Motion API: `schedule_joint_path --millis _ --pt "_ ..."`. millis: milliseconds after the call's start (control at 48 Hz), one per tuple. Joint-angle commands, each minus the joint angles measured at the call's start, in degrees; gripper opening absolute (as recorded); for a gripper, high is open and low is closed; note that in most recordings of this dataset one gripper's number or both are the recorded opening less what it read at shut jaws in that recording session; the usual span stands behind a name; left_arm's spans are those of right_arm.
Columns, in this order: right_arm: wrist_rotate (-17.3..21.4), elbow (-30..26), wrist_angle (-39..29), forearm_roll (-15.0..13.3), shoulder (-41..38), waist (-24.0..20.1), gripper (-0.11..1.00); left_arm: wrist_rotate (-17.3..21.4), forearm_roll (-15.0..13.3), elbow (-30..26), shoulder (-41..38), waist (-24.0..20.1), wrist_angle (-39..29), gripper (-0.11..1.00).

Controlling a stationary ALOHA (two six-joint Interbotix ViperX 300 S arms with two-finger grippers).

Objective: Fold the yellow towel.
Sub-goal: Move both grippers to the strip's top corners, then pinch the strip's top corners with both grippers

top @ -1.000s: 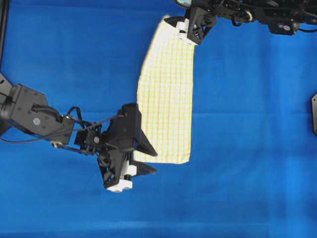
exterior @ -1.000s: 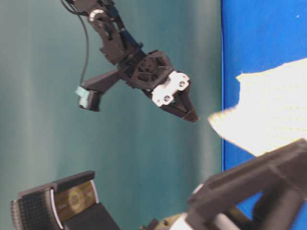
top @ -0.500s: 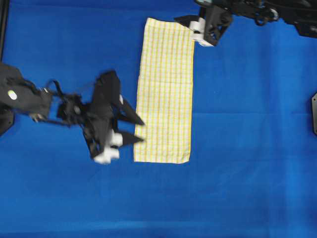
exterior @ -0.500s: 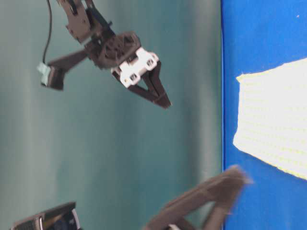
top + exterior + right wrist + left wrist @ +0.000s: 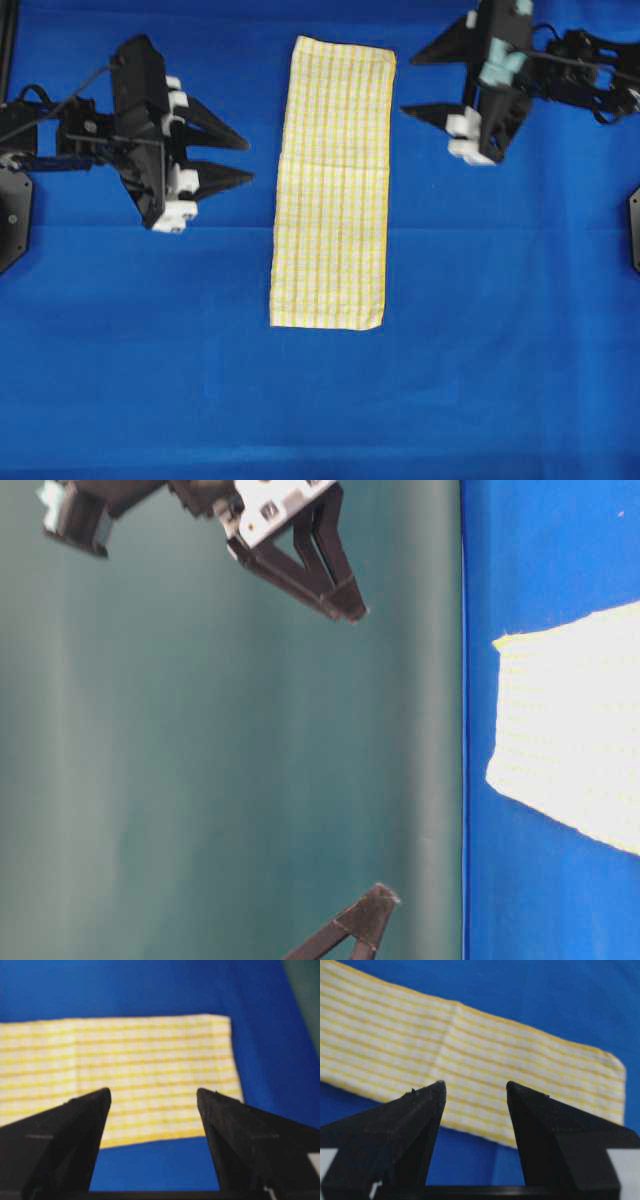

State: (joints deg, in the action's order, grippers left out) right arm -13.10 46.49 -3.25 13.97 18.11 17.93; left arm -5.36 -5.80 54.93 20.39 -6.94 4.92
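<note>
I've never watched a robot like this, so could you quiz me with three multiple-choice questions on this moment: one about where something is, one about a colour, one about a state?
1. Where does the yellow towel lie?
A. Between the two grippers
B. Under the left gripper
C. Hanging off the table

2. What colour is the table covering?
A. Green
B. Blue
C. White

3. How are the left gripper and right gripper?
A. Both clamped on the towel
B. One holds a corner
C. Both open, holding nothing

Answers: 1 A, the towel lies flat between them; 2 B, blue surrounds the towel; 3 C, both jaws spread, clear of the cloth.
</note>
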Motion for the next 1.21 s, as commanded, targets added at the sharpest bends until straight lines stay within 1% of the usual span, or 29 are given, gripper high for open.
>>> schedule_joint_path --millis 0,104,250,354,500,583,687,812,916,1000,1083,1125,1187 --pt "0.09 0.70 2.20 1.23 2.02 -0.70 0.71 0.35 0.09 -0.35 1.05 -0.79 0.70 0.44" --pt "0.09 1.49 3.78 2.20 2.02 -0.62 0.71 0.79 0.18 -0.70 0.70 -0.97 1.05 0.44" --pt "0.09 1.14 4.13 2.29 1.67 -0.62 0.71 1.41 0.09 -1.23 0.09 -1.14 1.14 0.44" --pt "0.09 0.79 4.22 2.29 0.88 0.35 0.71 1.93 0.09 -1.67 -0.44 -2.02 1.23 0.44" --pt "0.09 -0.35 5.27 2.55 -1.32 2.29 0.71 3.34 0.09 -3.43 -2.46 -5.19 2.72 0.44" --pt "0.09 -1.05 6.33 2.72 -3.43 3.87 0.71 5.19 0.09 -5.01 -4.92 -7.47 3.16 0.45" --pt "0.09 -2.02 7.82 3.60 -7.03 6.50 0.71 8.17 0.18 -7.38 -9.49 -10.55 3.16 0.45" --pt "0.09 -2.90 9.84 4.48 -11.69 8.96 0.71 10.63 0.18 -11.16 -16.61 -14.33 3.16 0.47" --pt "0.09 -3.69 11.78 5.54 -15.91 10.02 0.71 11.34 0.18 -14.41 -21.80 -16.70 3.25 0.55" --pt "0.09 -4.48 13.45 7.03 -18.98 10.28 0.71 11.43 0.09 -16.52 -24.87 -18.28 3.43 0.65" --pt "0.09 -5.54 15.29 8.53 -22.24 10.28 0.71 11.51 0.18 -18.19 -26.98 -19.69 3.87 0.72" --pt "0.09 -5.98 15.91 9.14 -23.47 10.28 0.71 11.51 0.18 -18.72 -27.77 -20.30 4.31 0.74" --pt "0.09 -6.68 16.70 9.93 -25.14 10.28 0.71 11.51 0.18 -19.16 -29.18 -21.09 5.71 0.74"
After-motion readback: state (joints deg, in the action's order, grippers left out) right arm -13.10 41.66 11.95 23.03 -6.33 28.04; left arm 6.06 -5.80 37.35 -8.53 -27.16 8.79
